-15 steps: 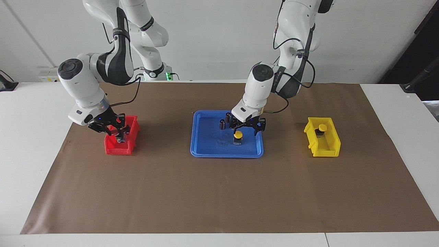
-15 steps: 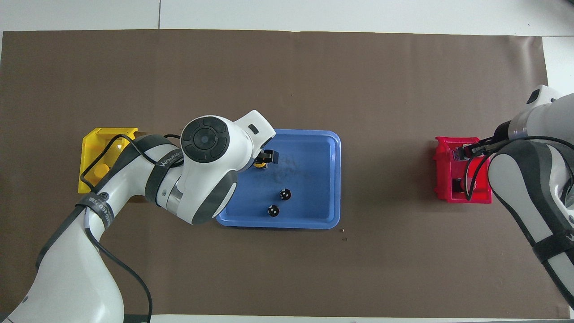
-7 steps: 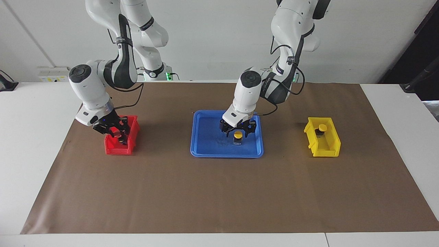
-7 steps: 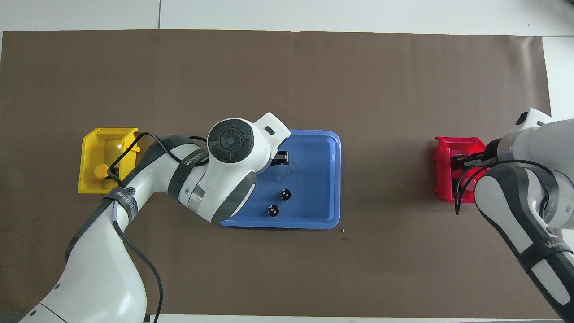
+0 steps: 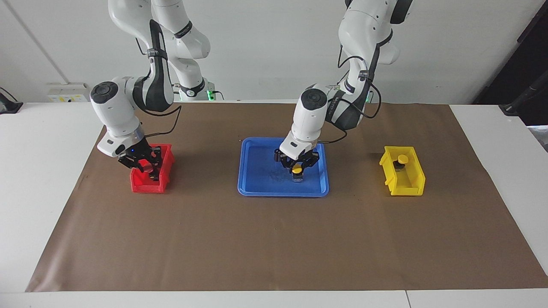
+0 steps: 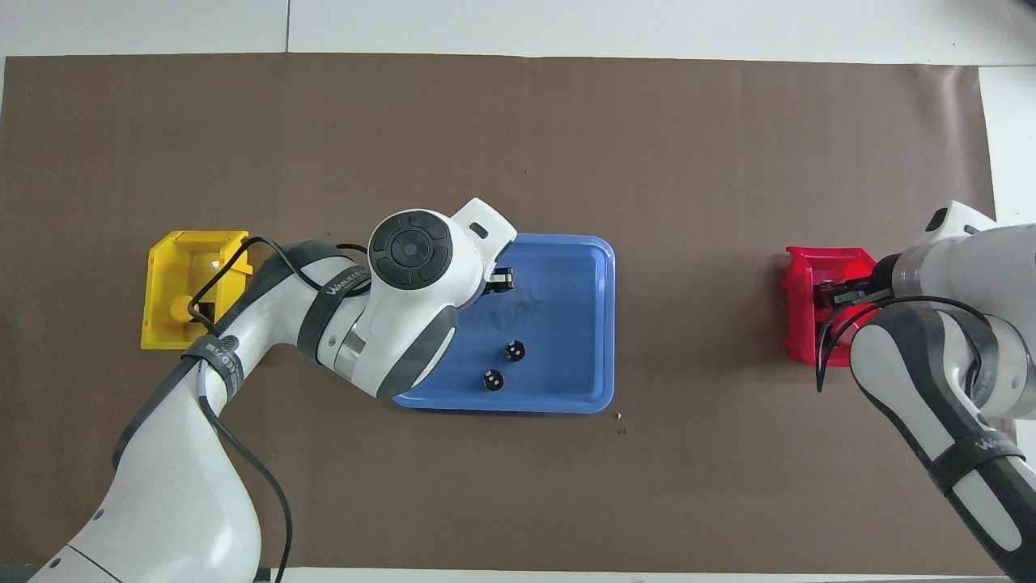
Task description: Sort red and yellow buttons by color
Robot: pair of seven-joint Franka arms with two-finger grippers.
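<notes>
A yellow button (image 5: 296,171) stands in the blue tray (image 5: 261,185). My left gripper (image 5: 296,166) is low over it, closed on it, with a finger on each side of the cap. A second yellow button (image 5: 401,159) sits in the yellow bin (image 5: 404,187) and also shows in the overhead view (image 6: 183,306). My right gripper (image 5: 145,166) is down in the red bin (image 5: 143,186). A bit of red cap (image 5: 148,168) shows at its tip. The red buttons are otherwise hidden by the gripper and the arm.
Two dark brown cylinders (image 6: 514,351) (image 6: 492,379) stand in the blue tray (image 6: 575,267), nearer the robots than the left gripper. The yellow bin (image 6: 174,243) is toward the left arm's end and the red bin (image 6: 801,312) toward the right arm's end of the brown mat.
My left gripper has come down over the yellow button in the tray, its fingers now beside the cap. My right gripper has shifted a little within the red bin.
</notes>
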